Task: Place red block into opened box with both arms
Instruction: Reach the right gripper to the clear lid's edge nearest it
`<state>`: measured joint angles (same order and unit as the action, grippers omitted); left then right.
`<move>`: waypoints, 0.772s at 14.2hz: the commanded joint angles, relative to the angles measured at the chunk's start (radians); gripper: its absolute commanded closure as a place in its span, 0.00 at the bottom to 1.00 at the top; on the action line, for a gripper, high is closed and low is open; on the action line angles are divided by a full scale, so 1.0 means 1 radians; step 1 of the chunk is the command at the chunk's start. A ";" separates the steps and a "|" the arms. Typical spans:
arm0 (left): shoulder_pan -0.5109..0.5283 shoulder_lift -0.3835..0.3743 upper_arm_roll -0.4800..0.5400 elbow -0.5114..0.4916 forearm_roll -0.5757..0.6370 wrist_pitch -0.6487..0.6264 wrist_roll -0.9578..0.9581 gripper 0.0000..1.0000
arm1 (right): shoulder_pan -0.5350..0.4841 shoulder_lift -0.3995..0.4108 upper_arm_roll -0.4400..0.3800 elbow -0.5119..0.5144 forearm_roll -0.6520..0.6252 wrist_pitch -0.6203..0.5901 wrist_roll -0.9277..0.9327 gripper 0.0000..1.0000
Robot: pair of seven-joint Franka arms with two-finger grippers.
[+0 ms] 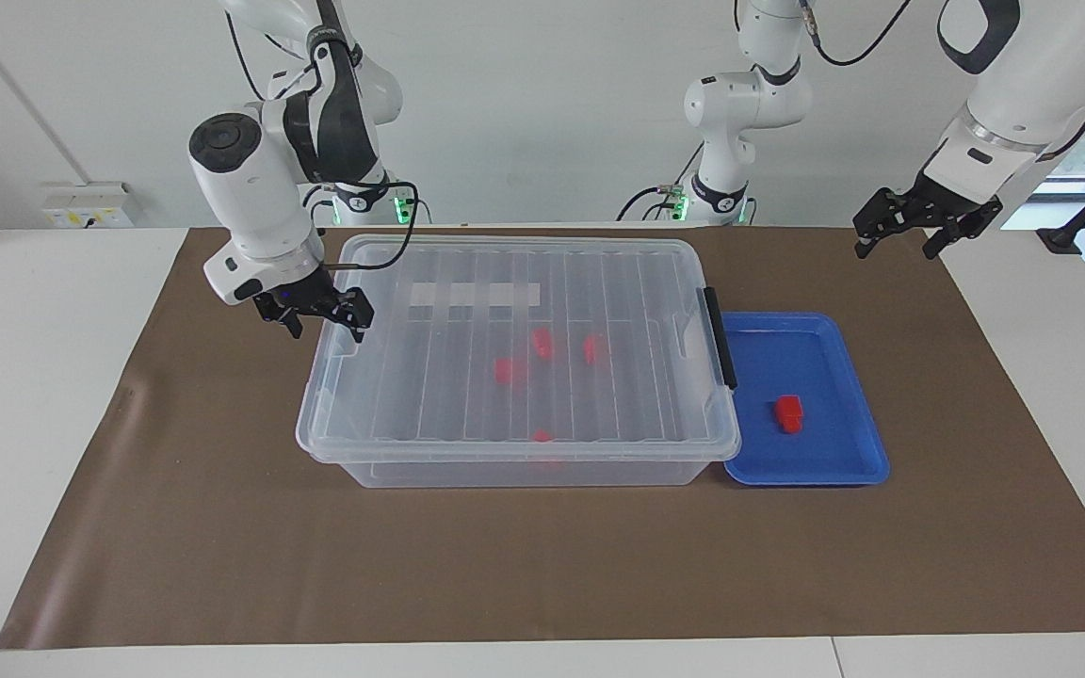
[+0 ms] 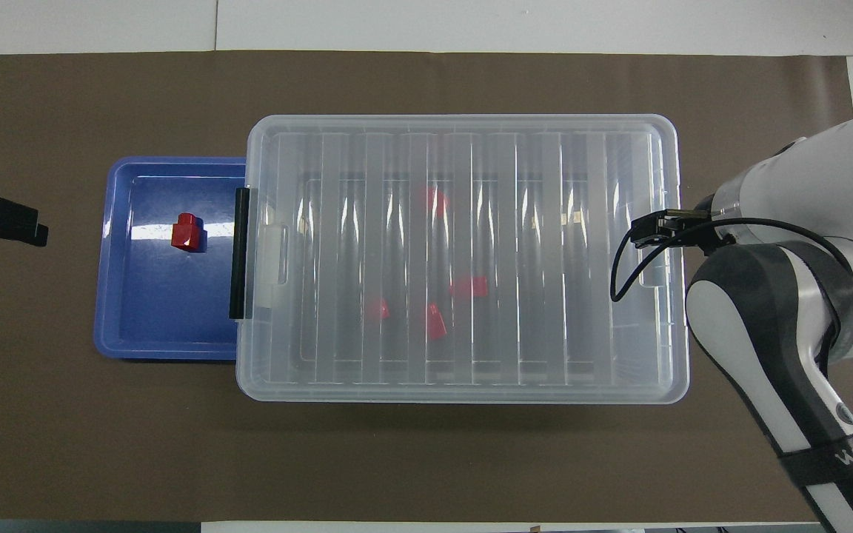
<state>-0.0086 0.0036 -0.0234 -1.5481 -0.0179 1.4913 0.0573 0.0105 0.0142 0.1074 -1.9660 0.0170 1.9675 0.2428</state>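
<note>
Right gripper [image 1: 323,323], fingers apart, hovers over the lidded box's [image 1: 516,353] unreadable white label [image 1: 474,295] end.

The white surface [image 1: 53,395] carries a brown mat [image 1: 222,546] across mid-frame. On the mat, the box [image 1: 514,363] sits centre; the blue tray [image 1: 844,452] touches it, centre-right.

The brown paper-covered tabletop [image 1: 222,565] is seen from high across, facing the robots, and steeply from overhead; the clear ribbed plastic box [image 1: 514,377] is shared.
</note>
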 commanded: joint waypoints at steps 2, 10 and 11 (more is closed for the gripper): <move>-0.013 -0.013 0.003 -0.021 0.007 0.012 -0.001 0.00 | -0.015 -0.039 0.002 -0.071 0.017 0.030 -0.069 0.00; -0.016 -0.013 0.002 -0.214 0.007 0.289 -0.002 0.00 | -0.093 -0.048 -0.001 -0.088 0.015 0.033 -0.212 0.00; -0.017 -0.011 0.000 -0.237 0.007 0.309 -0.002 0.00 | -0.099 -0.048 0.000 -0.088 0.014 0.033 -0.221 0.00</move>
<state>-0.0135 0.0071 -0.0264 -1.7126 -0.0179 1.7355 0.0573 -0.0696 -0.0100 0.1019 -2.0204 0.0194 1.9771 0.0538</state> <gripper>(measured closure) 0.000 0.000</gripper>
